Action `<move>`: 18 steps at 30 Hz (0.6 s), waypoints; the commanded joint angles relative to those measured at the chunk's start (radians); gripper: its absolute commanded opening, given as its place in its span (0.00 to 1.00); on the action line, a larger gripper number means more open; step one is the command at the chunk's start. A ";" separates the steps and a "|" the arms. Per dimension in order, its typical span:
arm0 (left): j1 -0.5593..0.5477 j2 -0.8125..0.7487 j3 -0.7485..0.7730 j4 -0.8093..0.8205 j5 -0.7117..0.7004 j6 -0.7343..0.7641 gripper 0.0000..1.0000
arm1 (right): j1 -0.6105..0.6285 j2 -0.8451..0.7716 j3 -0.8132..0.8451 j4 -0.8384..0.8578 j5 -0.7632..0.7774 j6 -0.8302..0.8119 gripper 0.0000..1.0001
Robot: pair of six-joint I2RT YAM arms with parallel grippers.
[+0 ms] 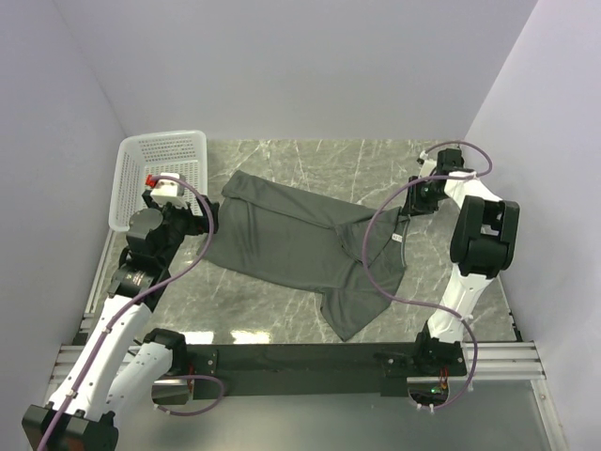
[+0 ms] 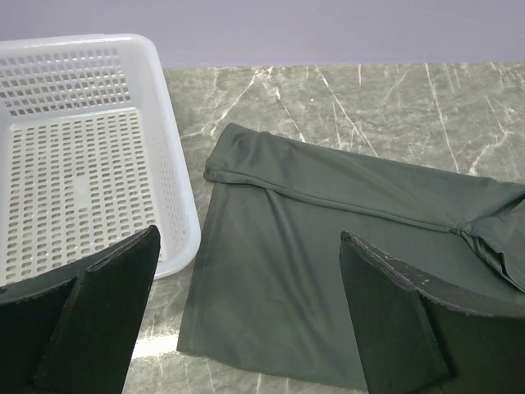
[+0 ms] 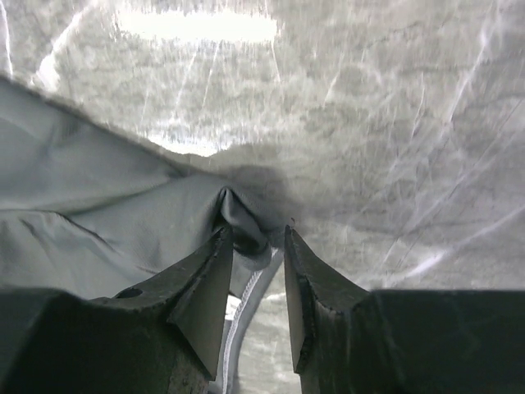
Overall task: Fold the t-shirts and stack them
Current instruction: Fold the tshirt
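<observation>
Nearest, a dark rail (image 1: 300,357) carries both arm bases; beyond it lies the marble table (image 1: 282,315). The shirt (image 1: 282,240) is spread across the table's middle, a sleeve pointing toward the near edge. From above, the right arm's purple cable (image 1: 363,249) loops in front of the shirt's right part. The right gripper (image 3: 257,234) sits at that edge, jaws narrow around a pucker of fabric; whether they pinch it I cannot tell. The left gripper (image 2: 248,238) hovers at the shirt's left edge — jaws wide, holding nothing. Farther left stands the white basket (image 2: 176,189), just beside the shirt but apart from it — only its mesh floor shows inside.
</observation>
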 commanded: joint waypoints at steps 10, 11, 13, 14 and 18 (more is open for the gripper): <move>-0.001 0.009 0.008 0.027 0.011 -0.013 0.95 | 0.003 0.039 0.090 -0.044 -0.001 -0.076 0.06; -0.001 0.009 0.010 0.028 0.011 -0.013 0.95 | 0.000 0.025 0.088 -0.034 0.007 -0.098 0.00; -0.001 0.012 0.007 0.028 0.011 -0.013 0.95 | -0.003 -0.001 0.084 -0.018 0.048 -0.128 0.00; -0.001 0.014 0.008 0.028 0.013 -0.015 0.96 | -0.003 -0.010 0.084 -0.005 0.065 -0.161 0.00; -0.001 0.021 0.010 0.027 0.018 -0.015 0.95 | -0.003 -0.039 0.074 0.062 0.105 -0.256 0.00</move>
